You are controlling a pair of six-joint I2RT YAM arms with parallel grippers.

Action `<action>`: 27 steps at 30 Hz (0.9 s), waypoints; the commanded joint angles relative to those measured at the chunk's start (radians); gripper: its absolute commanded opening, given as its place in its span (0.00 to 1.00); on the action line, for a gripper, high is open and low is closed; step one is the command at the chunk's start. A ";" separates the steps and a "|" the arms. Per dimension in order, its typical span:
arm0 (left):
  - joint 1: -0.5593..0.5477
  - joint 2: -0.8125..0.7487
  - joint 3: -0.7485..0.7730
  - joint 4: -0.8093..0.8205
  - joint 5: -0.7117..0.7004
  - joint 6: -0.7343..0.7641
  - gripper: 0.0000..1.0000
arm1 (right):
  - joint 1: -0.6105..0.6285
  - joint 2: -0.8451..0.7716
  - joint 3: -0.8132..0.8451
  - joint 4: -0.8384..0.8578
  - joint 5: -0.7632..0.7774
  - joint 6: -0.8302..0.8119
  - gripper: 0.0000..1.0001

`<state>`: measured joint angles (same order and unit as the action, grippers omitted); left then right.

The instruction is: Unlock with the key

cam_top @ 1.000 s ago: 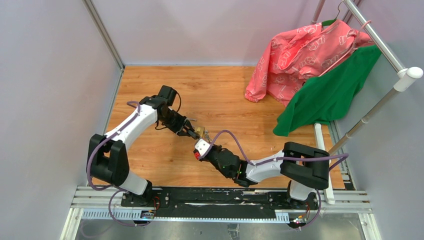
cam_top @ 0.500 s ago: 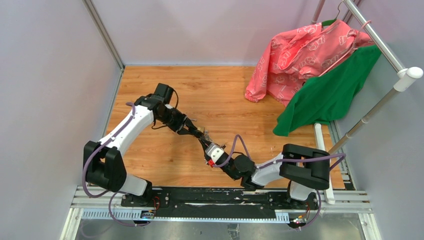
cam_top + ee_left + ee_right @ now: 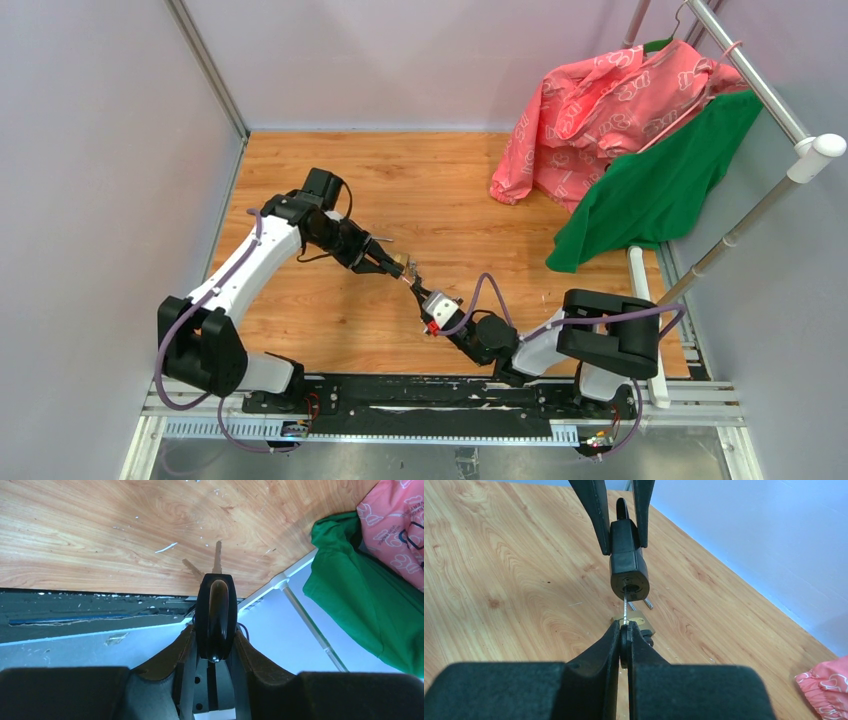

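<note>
Right wrist view shows the padlock (image 3: 628,570) held off the table (image 3: 499,580), clamped between the two fingers of the left gripper (image 3: 624,541), keyhole end facing the camera. The right gripper (image 3: 625,630) is pinched closed on the key (image 3: 625,609). The thin blade runs straight from its fingertips up to the keyhole, and how far it goes in cannot be told. Just below the padlock, a small brass-coloured piece (image 3: 643,622) with two metal pins lies partly hidden behind the right fingertips.

From the left wrist, the padlock's black body fills the gap between the fingers and blocks the keyhole from sight. Well to the upper right of the padlock in the top view, a pink garment (image 3: 600,105) and a green garment (image 3: 660,185) hang from a rack (image 3: 765,85) and drape onto the table.

A second ago the right gripper was already just below the padlock. Now it reaches in from the padlock's lower right, with the key meeting the padlock. The left arm's elbow has also swung further left.
</note>
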<state>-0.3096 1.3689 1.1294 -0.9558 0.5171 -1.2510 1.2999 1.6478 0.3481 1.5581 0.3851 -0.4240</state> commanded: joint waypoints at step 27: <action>0.004 0.029 -0.092 0.034 -0.075 0.041 0.00 | -0.024 -0.324 0.074 -0.977 -0.068 0.502 0.59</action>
<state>-0.3080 1.3834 1.0473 -0.9428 0.4332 -1.2224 1.2972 1.3743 0.3557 0.7494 0.3462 0.0441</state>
